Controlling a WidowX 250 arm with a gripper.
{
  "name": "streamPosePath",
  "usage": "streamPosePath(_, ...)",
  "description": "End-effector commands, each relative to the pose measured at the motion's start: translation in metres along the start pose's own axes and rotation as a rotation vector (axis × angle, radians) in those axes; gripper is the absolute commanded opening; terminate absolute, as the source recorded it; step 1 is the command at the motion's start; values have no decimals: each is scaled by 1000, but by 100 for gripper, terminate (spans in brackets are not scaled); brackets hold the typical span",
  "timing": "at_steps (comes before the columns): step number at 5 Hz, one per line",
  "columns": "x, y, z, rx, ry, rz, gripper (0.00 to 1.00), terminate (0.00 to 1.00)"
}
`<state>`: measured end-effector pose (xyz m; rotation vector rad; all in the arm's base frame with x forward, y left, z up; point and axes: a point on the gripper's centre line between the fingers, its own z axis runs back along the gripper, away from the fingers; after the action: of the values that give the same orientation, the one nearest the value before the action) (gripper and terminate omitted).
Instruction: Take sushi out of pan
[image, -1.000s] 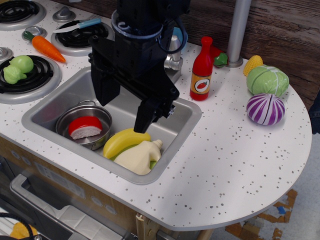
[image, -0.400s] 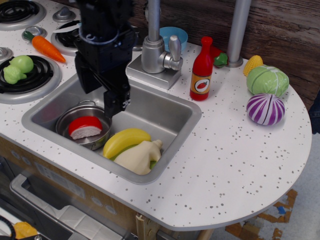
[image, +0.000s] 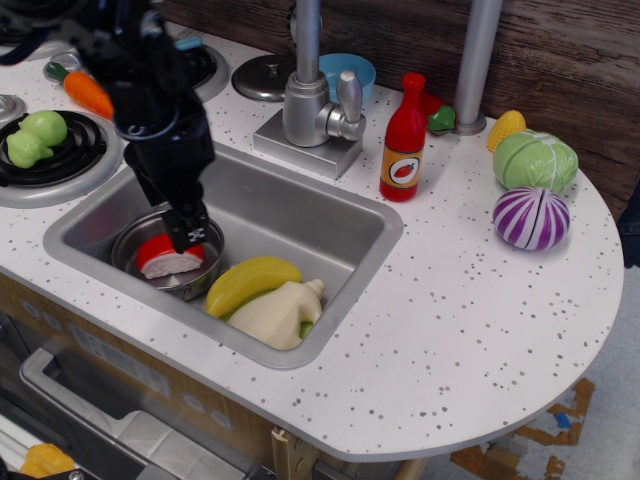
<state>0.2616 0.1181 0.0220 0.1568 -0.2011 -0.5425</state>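
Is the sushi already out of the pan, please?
No, the sushi lies inside the pan in the sink, with the gripper still above it.

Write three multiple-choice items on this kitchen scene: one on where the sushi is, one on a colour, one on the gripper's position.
1. Where does the sushi lie?
A. On the counter
B. In the pan inside the sink
C. On a stove burner

2. What colour is the bottle by the faucet?
A. Red
B. Blue
C. Green

3. Where is the gripper?
A. Over the purple cabbage
B. Beside the bottle
C. Over the sink, above the sushi

Answers:
1. B, the red-topped piece sits within the silver rim, in the basin.
2. A, its body and neck are red with an orange label.
3. C, its tip is still above the sushi; it is not gripping it.
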Motion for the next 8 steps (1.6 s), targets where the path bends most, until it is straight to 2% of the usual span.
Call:
streamPosePath(1, -7, 30, -17, -42, -34, -70, 100, 0)
streamPosePath(4, -19, 42, -61, -74, -107, -60, 100, 0)
streamPosePath(5, -20, 44, -66, -65, -104, -44, 100, 0)
streamPosePath(6, -20, 46, -73, -92, -104, -11, 100, 0)
streamPosePath(7, -17, 42, -70, -62, -89, 15, 0, 0)
streamPosePath(8, -16, 40, -77, -49, -113, 33, 0, 0)
